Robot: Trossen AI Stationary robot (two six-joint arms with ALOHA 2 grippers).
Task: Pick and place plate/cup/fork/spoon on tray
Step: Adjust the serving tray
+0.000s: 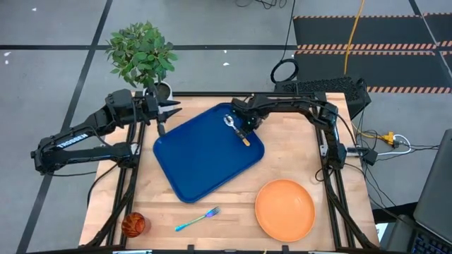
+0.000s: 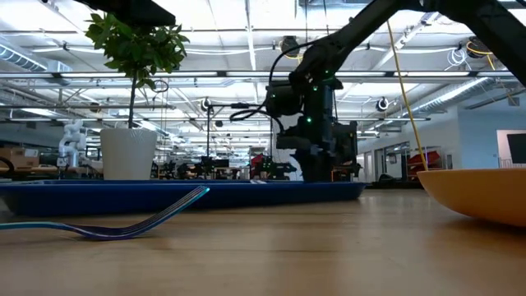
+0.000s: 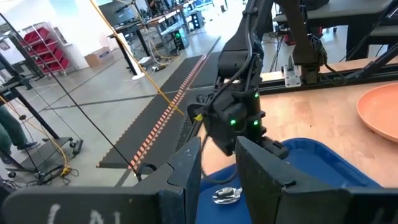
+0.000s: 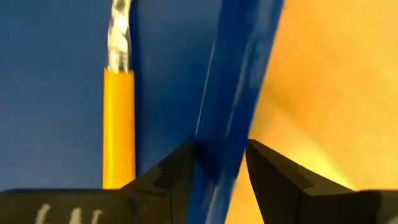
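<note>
The dark blue tray (image 1: 205,159) lies slantwise in the middle of the table. The spoon (image 1: 236,129) lies flat on the tray near its far right corner, and its orange handle shows in the right wrist view (image 4: 118,124). My right gripper (image 1: 242,121) is open just above that corner. Its fingers (image 4: 177,171) stand on either side of the tray's rim (image 4: 233,93), and I see no touch. My left gripper (image 1: 169,111) hovers at the tray's far left corner, slightly open and empty (image 3: 219,171). The orange plate (image 1: 284,209), the fork (image 1: 198,219) and the dark red cup (image 1: 134,224) rest on the table near the front edge.
A white pot with a green plant (image 1: 141,53) stands at the table's far left corner, close behind my left gripper. Bare wood lies between the tray and the front edge, around the fork (image 2: 140,220) and the plate (image 2: 481,193).
</note>
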